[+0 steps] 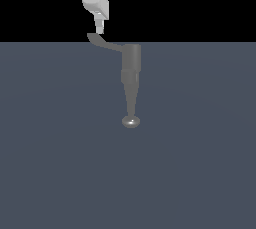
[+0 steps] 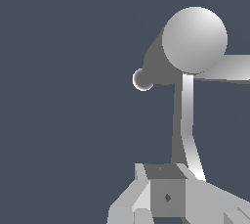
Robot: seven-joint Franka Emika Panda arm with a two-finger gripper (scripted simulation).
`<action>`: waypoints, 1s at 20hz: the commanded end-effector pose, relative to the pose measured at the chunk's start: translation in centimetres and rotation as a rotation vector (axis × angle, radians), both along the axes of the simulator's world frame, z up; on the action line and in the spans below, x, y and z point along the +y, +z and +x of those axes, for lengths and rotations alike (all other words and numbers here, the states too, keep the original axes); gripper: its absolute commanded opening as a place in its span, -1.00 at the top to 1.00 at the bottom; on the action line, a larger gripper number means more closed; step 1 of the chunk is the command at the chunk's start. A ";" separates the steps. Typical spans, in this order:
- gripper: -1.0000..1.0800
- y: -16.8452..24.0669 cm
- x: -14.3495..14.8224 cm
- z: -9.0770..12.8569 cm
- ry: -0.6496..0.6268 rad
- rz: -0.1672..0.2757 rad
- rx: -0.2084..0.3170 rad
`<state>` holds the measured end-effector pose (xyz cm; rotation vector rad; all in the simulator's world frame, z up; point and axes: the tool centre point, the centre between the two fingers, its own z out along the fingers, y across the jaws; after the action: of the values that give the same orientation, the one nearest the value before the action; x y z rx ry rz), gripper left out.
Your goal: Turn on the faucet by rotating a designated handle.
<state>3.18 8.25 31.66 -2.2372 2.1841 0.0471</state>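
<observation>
We count one faucet [image 1: 131,73], one handle [image 1: 102,42] and one pincer [image 1: 100,28], all on or above a plain slate-blue counter [image 1: 55,148]. In the exterior view the faucet sits a little above the middle of the picture, its grey cylinder just below the black background, against the slate-blue counter. Its body [image 1: 130,100] runs down from the cylinder, narrowing as it goes, and ends in one rounded shiny knob [image 1: 131,121]; the long axis of the faucet therefore stands upright, knob end at the bottom. The handle runs crosswise to that axis, projecting from the top of the cylinder toward the exterior view's left and curving up slightly at its widened tip. The white pincer hangs from above with its finger end at that tip, touching or just over it; we cannot tell which. In the wrist view we see the cylinder's round top [image 2: 194,39], the knob [image 2: 142,79] beyond it, and one pale finger [image 2: 188,120] reaching to the handle [image 2: 229,70]. We cannot tell whether the pincer is open or closed.
</observation>
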 end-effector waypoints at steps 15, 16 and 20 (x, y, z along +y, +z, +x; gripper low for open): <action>1.00 -1.8 0.7 1.5 -0.116 -0.032 -0.010; 1.00 -1.8 0.7 1.5 -0.115 -0.032 -0.009; 1.00 -1.8 0.8 0.5 -0.115 -0.032 -0.009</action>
<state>4.00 9.02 29.84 -2.1180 2.3209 0.0008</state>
